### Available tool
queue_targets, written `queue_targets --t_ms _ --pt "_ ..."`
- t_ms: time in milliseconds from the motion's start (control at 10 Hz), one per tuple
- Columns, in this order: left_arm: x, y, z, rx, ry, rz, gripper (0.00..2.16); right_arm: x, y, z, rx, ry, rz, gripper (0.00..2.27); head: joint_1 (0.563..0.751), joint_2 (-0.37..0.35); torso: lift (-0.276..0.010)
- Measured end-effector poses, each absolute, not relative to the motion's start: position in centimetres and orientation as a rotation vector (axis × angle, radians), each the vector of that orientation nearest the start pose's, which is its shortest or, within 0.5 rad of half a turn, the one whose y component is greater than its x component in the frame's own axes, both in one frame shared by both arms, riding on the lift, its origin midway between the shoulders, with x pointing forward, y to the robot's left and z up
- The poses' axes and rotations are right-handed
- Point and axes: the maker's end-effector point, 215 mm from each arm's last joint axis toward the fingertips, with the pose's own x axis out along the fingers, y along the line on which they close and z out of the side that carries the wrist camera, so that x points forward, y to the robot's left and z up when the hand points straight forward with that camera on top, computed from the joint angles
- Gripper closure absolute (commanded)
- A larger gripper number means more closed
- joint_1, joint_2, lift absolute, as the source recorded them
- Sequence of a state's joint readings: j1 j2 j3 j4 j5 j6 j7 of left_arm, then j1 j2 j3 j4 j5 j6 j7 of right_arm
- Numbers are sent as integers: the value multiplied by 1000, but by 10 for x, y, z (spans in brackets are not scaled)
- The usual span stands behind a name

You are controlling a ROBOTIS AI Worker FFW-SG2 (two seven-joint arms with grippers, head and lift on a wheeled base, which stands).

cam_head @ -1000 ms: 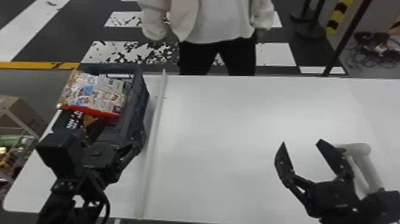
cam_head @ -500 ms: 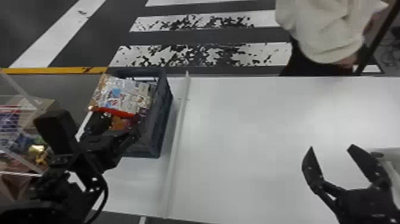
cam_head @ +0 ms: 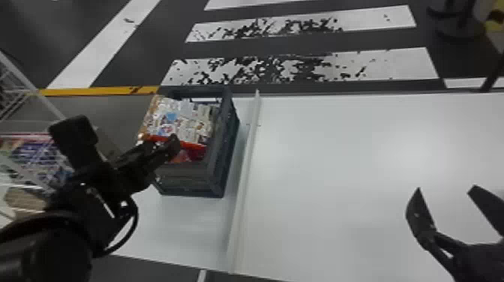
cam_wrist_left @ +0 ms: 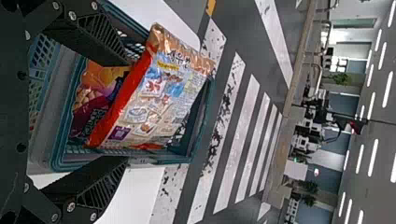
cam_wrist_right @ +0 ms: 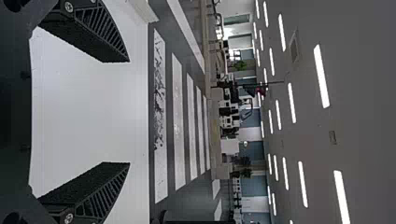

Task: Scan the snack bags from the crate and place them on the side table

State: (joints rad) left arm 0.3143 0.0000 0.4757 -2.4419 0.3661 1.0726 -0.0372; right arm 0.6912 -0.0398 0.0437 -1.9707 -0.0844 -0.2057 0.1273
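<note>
White table (cam_head: 337, 157), striped floor (cam_head: 390, 65) beyond, left tool (cam_head: 160, 146) wide near crate (cam_head: 225, 153), right tool (cam_head: 446, 188) wide

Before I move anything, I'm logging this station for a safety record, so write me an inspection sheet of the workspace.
Surface: white table, a pale raised strip to the crate's right.
Job's things: dark crate; red-edged snack bag tilted in it, purple-red bag beside that.
Clutter: colourful goods on a rack at the left.
Grippers: left gripper open, facing the bags; right gripper open over the table.
Cables: black cable looping out from the left arm.
Surroundings: dark floor with worn white stripes.
</note>
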Motion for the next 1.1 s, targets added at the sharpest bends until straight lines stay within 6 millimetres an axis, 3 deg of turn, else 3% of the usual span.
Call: queue_targets --t_ms 200,500,600,1100 --pt "435 399 -331 -274 465 229 181 370 -183 -397 82 96 169 83 695 288 -94" --pt "443 419 -351 -346 552 288 181 370 -181 -402 79 113 172 83 695 322 -94" --pt "445 421 -359 -369 581 294 181 369 -179 -403 79 117 175 83 695 324 -94" --pt "471 420 -358 -419 617 302 184 365 -178 -405 79 128 178 83 695 317 -94"
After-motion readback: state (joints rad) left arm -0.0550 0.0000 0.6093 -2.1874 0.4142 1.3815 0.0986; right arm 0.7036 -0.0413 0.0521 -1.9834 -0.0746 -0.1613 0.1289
